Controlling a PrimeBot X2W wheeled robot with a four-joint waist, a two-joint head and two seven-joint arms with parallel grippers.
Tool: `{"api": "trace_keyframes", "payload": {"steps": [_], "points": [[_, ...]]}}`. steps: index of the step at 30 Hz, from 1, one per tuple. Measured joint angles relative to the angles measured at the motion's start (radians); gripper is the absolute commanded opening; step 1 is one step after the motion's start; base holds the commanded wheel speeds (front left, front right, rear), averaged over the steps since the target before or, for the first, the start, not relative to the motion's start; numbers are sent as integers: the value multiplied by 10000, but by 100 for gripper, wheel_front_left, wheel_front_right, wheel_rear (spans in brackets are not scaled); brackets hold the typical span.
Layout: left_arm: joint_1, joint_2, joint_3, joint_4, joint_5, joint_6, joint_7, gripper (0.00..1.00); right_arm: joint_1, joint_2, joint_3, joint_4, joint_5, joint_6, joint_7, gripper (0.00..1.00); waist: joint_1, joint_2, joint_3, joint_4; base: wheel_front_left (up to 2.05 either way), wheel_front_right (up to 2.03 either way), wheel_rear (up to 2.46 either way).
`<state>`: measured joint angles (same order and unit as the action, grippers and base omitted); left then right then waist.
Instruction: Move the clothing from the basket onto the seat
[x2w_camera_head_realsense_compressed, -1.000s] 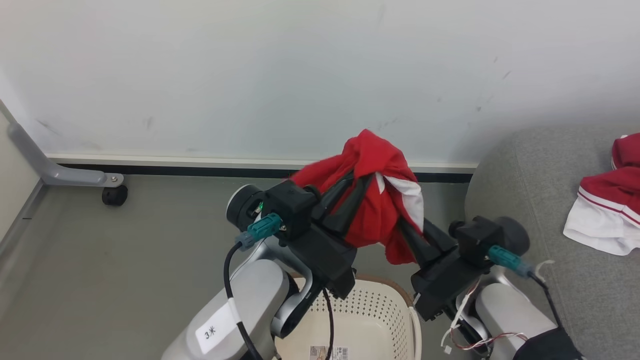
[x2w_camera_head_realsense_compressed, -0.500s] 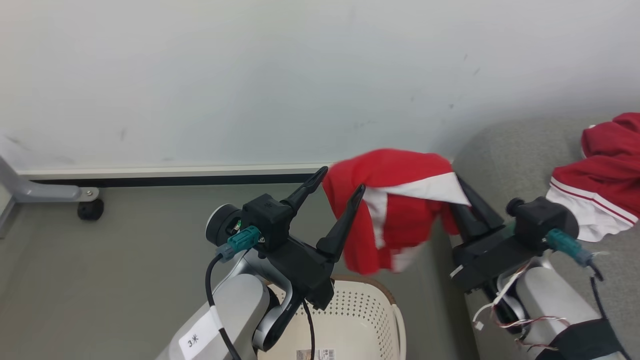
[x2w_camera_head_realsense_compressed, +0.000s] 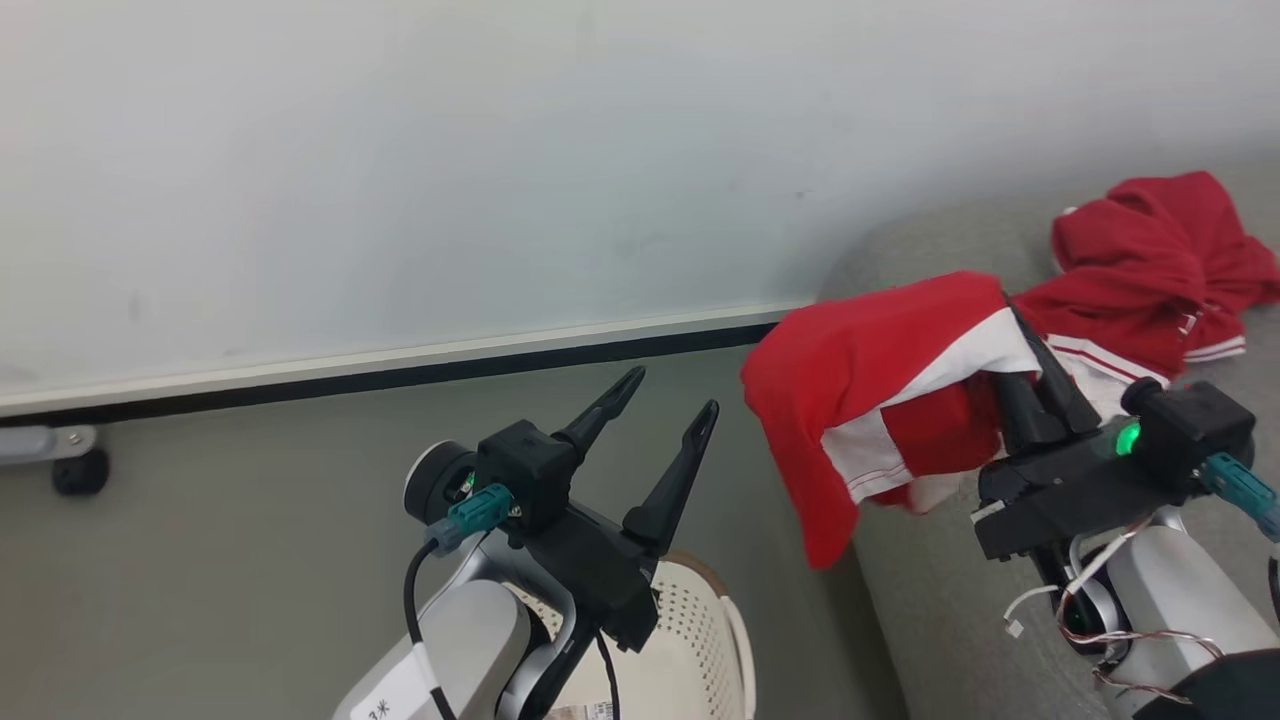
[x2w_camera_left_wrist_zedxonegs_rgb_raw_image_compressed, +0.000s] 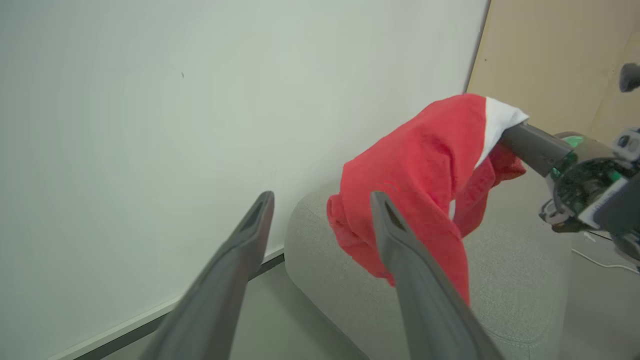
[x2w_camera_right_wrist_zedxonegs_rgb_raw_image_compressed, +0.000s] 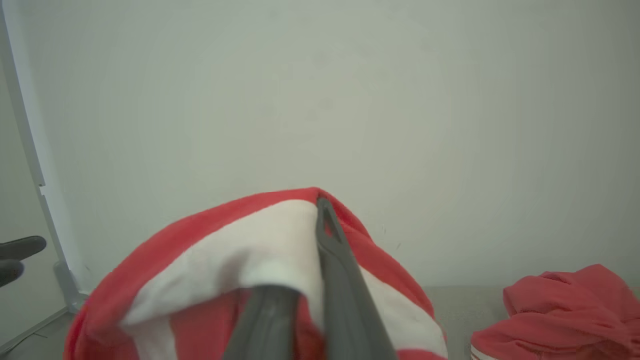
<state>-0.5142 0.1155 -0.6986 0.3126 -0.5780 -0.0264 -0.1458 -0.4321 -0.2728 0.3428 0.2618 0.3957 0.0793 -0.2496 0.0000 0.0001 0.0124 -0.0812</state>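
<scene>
Transfer step: the right fingers (x2w_camera_head_realsense_compressed: 1062, 395) are clamped on a red-and-white garment (x2w_camera_head_realsense_compressed: 870, 370) that drapes over their tips above the seat (x2w_camera_head_realsense_compressed: 940, 600) edge. The left fingers (x2w_camera_head_realsense_compressed: 672, 480) stand apart and empty, above the basket (x2w_camera_head_realsense_compressed: 700, 640). Next, I judge, the right fingers should reach further over the seat and then part.

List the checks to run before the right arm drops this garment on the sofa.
1. Right gripper shut on held garment: ok.
2. Left gripper open, clear of the cloth: ok.
3. Held garment fully over the sofa: not ok, its tail hangs past the edge, above the floor.
4. Bare seat beside the red pile: ok.
5. Basket emptied: cannot tell, left arm hides its inside.
</scene>
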Motion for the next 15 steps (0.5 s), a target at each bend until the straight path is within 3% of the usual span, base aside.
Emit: {"api": "trace_keyframes", "payload": {"steps": [15], "points": [[105, 180, -121, -470, 111, 90, -54, 100, 971, -309, -892, -1797, 102, -224, -69, 0, 0, 0, 259, -1733, 0, 0, 0]]}}
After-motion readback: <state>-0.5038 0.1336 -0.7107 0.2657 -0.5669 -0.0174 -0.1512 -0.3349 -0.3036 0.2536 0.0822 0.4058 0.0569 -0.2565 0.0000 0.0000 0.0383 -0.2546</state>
